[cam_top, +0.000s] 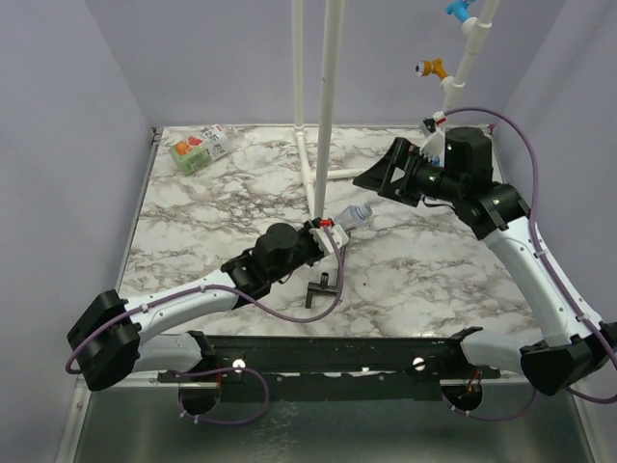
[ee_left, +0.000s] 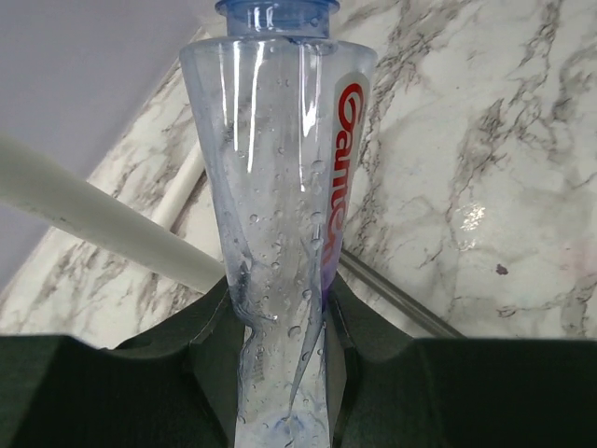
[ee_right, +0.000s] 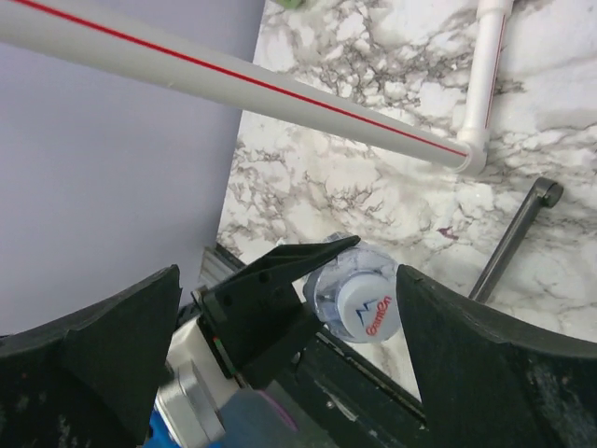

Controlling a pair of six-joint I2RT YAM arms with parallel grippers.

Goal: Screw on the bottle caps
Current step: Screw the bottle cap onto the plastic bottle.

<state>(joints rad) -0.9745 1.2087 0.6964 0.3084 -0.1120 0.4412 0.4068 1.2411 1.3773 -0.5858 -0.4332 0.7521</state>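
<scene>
A clear bottle is clamped at mid-frame by the left gripper. A cap appears seated on its neck. The right gripper is spread wide at upper right.

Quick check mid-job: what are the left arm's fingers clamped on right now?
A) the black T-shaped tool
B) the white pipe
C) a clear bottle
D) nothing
C: the left wrist view shows the clear bottle pinched between the left fingers.
</scene>
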